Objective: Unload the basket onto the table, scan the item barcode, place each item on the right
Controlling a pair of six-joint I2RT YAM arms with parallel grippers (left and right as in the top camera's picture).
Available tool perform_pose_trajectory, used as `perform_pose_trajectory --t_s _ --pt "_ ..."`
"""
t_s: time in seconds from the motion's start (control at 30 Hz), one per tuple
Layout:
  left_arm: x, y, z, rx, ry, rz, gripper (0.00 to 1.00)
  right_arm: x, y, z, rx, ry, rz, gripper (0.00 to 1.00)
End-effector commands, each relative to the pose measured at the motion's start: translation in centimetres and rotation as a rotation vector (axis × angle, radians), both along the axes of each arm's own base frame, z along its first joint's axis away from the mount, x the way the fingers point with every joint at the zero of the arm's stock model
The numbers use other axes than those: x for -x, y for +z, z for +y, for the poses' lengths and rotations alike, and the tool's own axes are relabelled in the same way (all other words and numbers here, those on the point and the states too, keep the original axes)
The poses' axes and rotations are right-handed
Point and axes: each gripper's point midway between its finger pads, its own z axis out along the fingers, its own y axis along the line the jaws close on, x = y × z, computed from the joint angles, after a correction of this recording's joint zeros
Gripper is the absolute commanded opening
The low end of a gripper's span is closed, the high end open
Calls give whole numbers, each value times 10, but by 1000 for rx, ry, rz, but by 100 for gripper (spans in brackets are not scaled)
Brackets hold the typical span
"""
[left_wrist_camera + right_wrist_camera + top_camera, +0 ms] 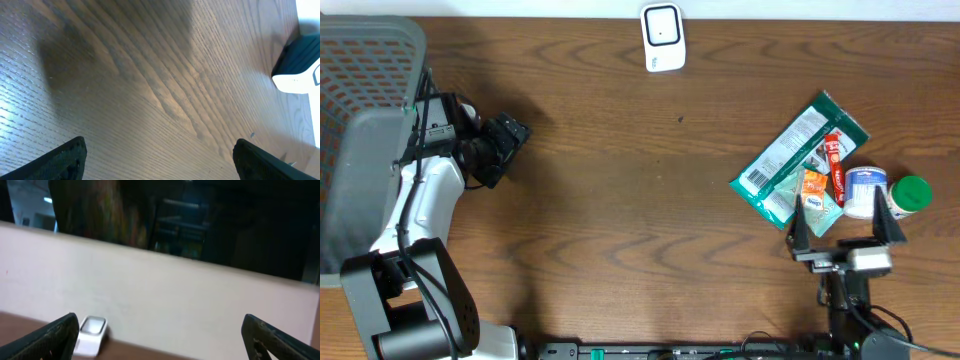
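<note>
The white barcode scanner (662,38) stands at the table's far edge; it also shows in the left wrist view as the scanner (300,65) and in the right wrist view as the scanner (91,332). Several items lie at the right: a green pouch (800,158) with its barcode up, a red tube (834,168), an orange packet (814,187) and a white bottle with a green cap (880,192). My right gripper (847,222) (165,340) is open at the pile's near side, holding nothing. At the far left my left gripper (512,140) (160,162) is open and empty above bare wood.
A grey mesh basket (360,100) fills the left edge, beside the left arm. A pale wall (175,295) rises behind the table's far edge. Brown wood lies between the scanner and the pile.
</note>
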Motion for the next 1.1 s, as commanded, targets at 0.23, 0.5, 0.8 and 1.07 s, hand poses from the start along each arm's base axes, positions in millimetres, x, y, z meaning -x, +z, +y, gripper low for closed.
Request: perform_pose_trajectory --t_s 0.23,0.5,0.8,1.07 --pt "-3 2 7 -14 15 -7 91 -23 -76 -7 -13 -33 248 99" --pt "-3 2 7 -14 15 -7 91 -26 -134 -12 -36 -63 486 99" --pt "-3 2 7 -14 15 -7 91 -26 -134 -12 -35 -63 486 99" --pt "-3 2 7 -14 15 -7 91 -26 -134 -12 -35 -63 486 99"
